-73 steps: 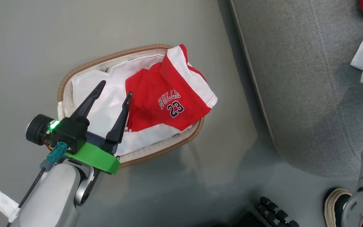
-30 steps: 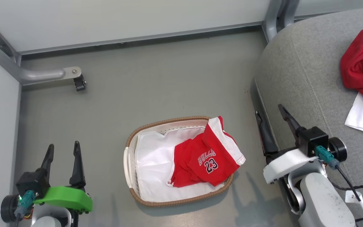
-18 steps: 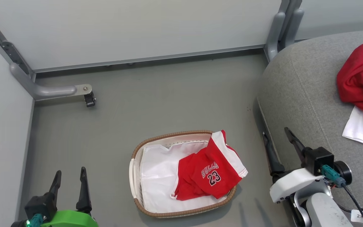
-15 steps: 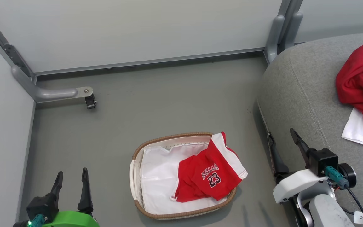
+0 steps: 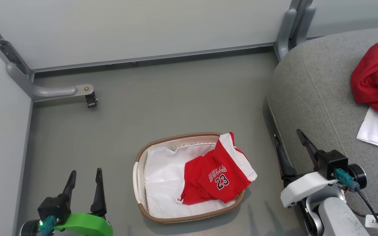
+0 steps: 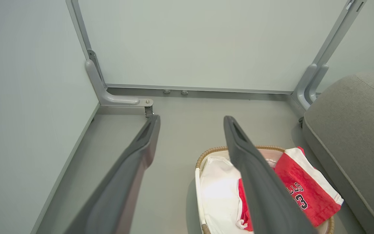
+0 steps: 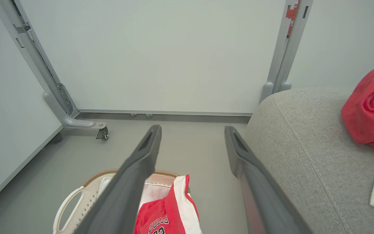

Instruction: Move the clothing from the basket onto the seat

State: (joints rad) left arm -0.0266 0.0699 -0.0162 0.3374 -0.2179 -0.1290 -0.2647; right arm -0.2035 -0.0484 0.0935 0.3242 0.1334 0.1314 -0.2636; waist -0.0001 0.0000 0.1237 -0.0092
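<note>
Starting at the left gripper [image 5: 86, 171]: hanging released, fingers spread, gripping nothing. Same deal at the right gripper [image 5: 287, 133], splayed open and empty, hovering just beside the edge of the seat [image 5: 313, 98]. Sitting between the two: the basket [image 5: 179, 137], well apart from the left gripper and nearer the right, holding the BULLS 23 jersey [image 5: 220, 175] on top of the white liner [image 5: 162, 177] and letting it spill over the rim on the right gripper's side. Lying further out past the right gripper, up on the seat: the other red garment [image 5: 376, 82]. Looking about halfway done, probably regrouping before the second grab. Likely needing next: reaching down onto the jersey and pinching red cloth only, not the liner. Versus a couple of seconds back: no longer hovering the left gripper over the basket, now parking it off to the side, and viewing from a shifted camera too
</note>
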